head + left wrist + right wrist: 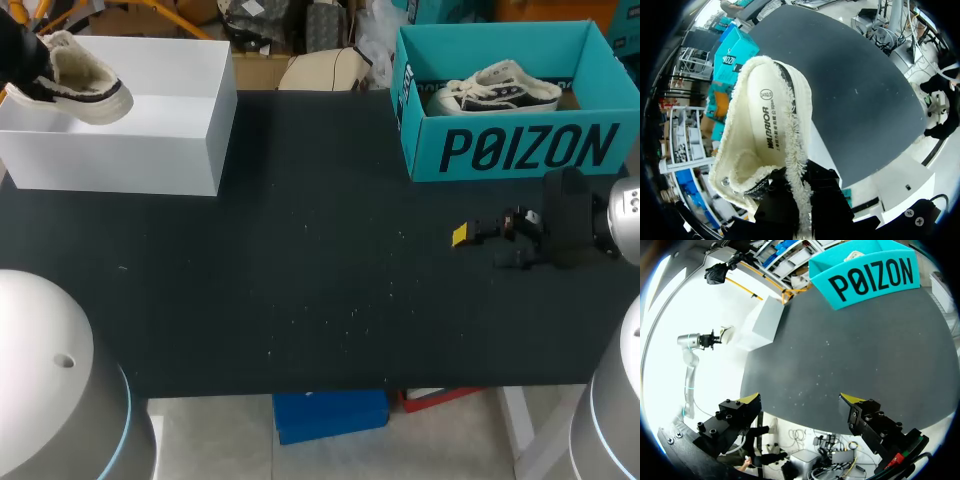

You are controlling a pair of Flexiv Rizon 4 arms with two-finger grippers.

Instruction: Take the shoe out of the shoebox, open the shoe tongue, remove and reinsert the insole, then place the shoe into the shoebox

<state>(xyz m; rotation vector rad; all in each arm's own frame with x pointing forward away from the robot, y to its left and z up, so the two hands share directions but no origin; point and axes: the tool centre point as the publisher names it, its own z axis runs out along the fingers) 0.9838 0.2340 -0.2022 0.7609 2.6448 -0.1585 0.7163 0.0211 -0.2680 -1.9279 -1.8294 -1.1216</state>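
The left gripper [800,197] is clamped on the collar of a cream shoe [765,125], heel pointing ahead of it, over the white box [110,150]. The right gripper [800,399] has its fingers apart above the table [300,280]. Ahead of it stands the teal box [865,275], with a second shoe [495,88] inside.
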